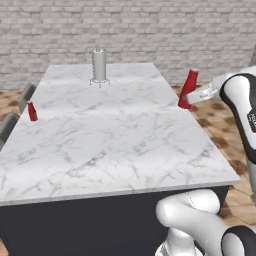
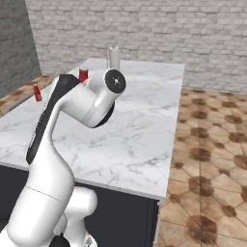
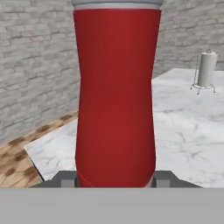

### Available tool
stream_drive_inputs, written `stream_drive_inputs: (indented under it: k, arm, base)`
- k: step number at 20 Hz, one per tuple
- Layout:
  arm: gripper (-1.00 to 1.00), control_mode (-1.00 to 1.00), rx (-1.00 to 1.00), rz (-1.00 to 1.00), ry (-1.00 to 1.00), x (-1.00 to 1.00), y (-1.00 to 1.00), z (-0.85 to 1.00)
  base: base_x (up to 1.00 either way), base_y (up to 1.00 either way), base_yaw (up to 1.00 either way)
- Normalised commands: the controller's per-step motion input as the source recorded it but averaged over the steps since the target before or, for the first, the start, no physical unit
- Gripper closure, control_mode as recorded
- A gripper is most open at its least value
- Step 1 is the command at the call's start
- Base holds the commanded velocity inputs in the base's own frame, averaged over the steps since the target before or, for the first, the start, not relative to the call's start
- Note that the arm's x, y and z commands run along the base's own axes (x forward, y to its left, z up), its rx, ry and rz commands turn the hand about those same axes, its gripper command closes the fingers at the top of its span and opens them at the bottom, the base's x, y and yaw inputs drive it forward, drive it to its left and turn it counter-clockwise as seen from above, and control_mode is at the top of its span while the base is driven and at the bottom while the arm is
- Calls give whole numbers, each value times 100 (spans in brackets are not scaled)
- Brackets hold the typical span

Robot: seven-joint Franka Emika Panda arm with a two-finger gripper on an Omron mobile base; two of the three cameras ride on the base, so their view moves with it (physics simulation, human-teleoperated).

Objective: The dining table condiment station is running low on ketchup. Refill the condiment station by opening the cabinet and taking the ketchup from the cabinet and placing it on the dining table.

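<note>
The jaws are clenched on the ketchup bottle (image 3: 116, 96), one fingertip (image 3: 66, 178) at each side of its base. The bottle leans in the air over the marble counter (image 1: 115, 145), its foot well above the top. Beyond the jaws stands a grey upright cylinder (image 1: 99, 65); far across the counter, another small red bottle (image 1: 32, 111).

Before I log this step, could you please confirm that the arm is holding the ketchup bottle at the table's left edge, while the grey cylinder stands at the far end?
Not quite: the ketchup bottle is held in the air over the table, as the two base views together show. The grey cylinder does stand at the far end.
</note>
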Motion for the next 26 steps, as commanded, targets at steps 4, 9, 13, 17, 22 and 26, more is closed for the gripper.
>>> stream_drive_inputs:
  k: [4, 9, 13, 17, 22, 26]
  arm:
    - [100, -100, 0, 23, 0, 18, -36, -22]
    - [100, -100, 0, 25, 0, 0, -42, -27]
    - [100, -100, -2, 22, 0, 0, -5, -43]
    - [100, -100, -3, 17, 0, 1, 0, -52]
    - [100, -100, -1, 15, 0, 4, 0, -53]
    - [100, -100, -1, 13, 0, 9, 0, -48]
  base:
    - [0, 0, 0]
    - [0, 0, 0]
    - [0, 0, 0]
    - [0, 0, 0]
    - [0, 0, 0]
    - [0, 0, 0]
